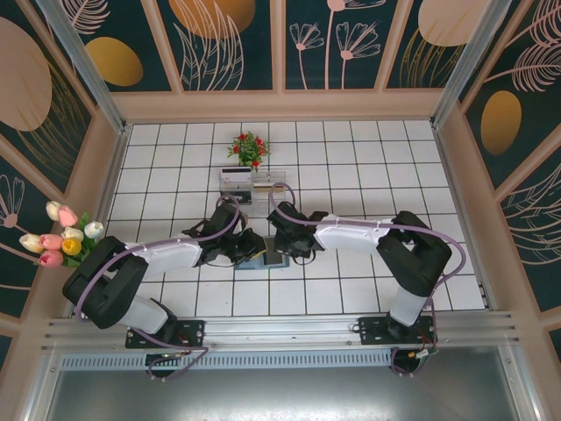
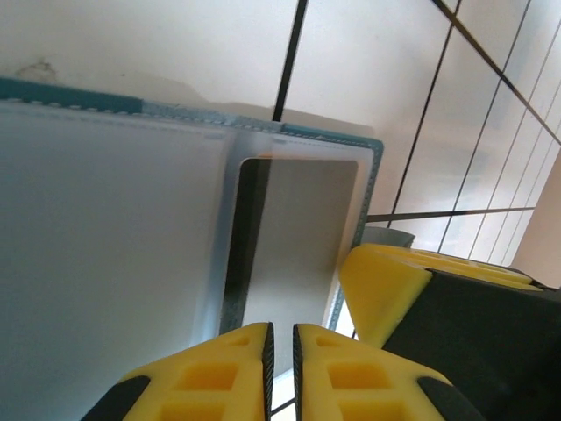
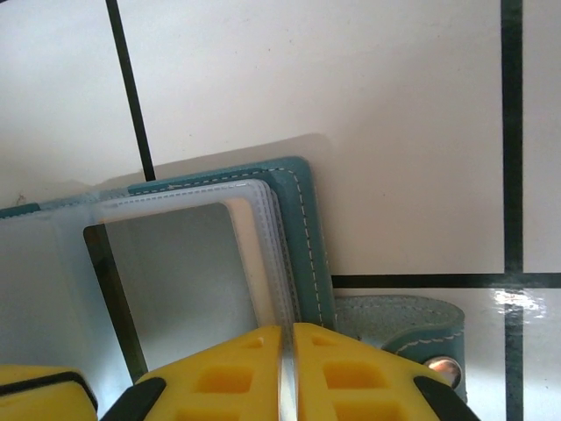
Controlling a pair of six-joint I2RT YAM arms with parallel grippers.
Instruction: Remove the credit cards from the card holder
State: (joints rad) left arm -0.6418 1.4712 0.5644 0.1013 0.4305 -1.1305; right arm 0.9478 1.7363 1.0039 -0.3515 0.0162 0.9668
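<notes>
Teal card holder (image 3: 302, 230) open on counter (image 3: 394, 105); left tool (image 2: 280, 342) and right tool (image 3: 287, 342) slightly open at its sleeves (image 3: 256, 230), probably to draw a credit card (image 3: 175, 281).

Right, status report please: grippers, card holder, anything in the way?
Left gripper and right gripper slightly open at open card holder edge. Grey card in clear sleeve. Snap strap beside right gripper, not blocking.

Card holder (image 3: 307, 237) stitched matt leather, frosted plastic sleeves (image 3: 267, 250); table (image 3: 394, 132) glossy tile.
</notes>
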